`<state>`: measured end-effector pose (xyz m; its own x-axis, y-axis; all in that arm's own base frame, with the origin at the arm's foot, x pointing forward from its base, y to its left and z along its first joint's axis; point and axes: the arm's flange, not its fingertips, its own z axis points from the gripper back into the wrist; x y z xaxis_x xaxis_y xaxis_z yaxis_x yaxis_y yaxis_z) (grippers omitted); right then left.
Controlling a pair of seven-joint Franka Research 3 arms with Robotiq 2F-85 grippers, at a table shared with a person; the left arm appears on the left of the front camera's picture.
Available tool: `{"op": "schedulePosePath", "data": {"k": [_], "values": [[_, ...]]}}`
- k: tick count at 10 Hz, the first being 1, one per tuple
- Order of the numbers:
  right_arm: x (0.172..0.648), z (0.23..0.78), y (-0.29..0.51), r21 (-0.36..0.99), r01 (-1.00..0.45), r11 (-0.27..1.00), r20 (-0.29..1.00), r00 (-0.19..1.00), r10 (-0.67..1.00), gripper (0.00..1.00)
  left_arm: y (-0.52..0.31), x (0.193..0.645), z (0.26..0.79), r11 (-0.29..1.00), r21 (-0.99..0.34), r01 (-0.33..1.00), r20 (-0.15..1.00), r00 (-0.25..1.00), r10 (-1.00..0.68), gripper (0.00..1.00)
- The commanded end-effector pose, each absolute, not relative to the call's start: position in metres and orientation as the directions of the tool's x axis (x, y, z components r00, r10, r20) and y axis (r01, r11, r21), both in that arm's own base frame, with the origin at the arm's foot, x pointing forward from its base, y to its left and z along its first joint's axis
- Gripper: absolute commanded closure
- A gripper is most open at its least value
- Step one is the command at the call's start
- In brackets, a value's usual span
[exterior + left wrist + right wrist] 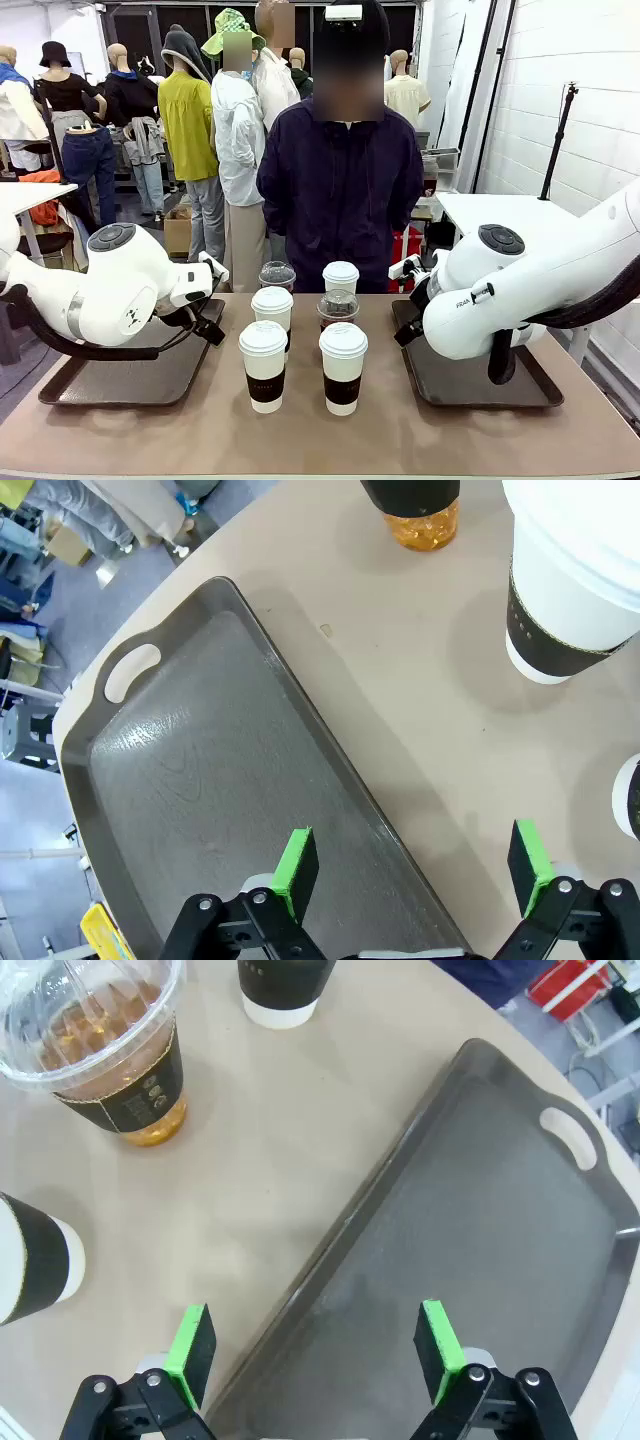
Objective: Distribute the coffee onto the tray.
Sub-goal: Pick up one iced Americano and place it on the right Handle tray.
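Grouped mid-desk (300,440) between both trays (130,385), within easy reach: six cups (343,365), none loaded yet. Spread wide, holding nothing, above each tray's inner edge: left fingers (296,872), right fingers (190,1348), probably poised to start loading.

The left arm (110,290) and right arm (500,300) have glossy white, rounded casings with dark grey round caps on the joints and black cable looping beneath. The left gripper (412,870) and right gripper (315,1350) have black linkage fingers with silver pivots and bright green pads. The person (340,190) wears a dark navy long-sleeved jacket.
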<state>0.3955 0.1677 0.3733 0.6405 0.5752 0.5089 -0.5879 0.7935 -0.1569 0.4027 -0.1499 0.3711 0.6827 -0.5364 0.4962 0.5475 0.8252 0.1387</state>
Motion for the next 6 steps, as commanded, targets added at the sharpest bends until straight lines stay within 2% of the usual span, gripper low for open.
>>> {"op": "schedulePosePath", "data": {"k": [1, 6], "values": [[0.3955, 0.3734, 0.1678, -0.157, -0.588, 0.794, 0.509, 0.64, 0.575, 0.0, -0.1501, 0.4026, 0.3712, 0.825, 0.139, 0.548, 0.496, 0.682, -0.537, 0.0], [0.3955, 0.3734, 0.1678, -0.157, -0.588, 0.794, 0.509, 0.64, 0.575, 0.0, -0.1501, 0.4026, 0.3712, 0.825, 0.139, 0.548, 0.496, 0.682, -0.537, 0.0]]}}
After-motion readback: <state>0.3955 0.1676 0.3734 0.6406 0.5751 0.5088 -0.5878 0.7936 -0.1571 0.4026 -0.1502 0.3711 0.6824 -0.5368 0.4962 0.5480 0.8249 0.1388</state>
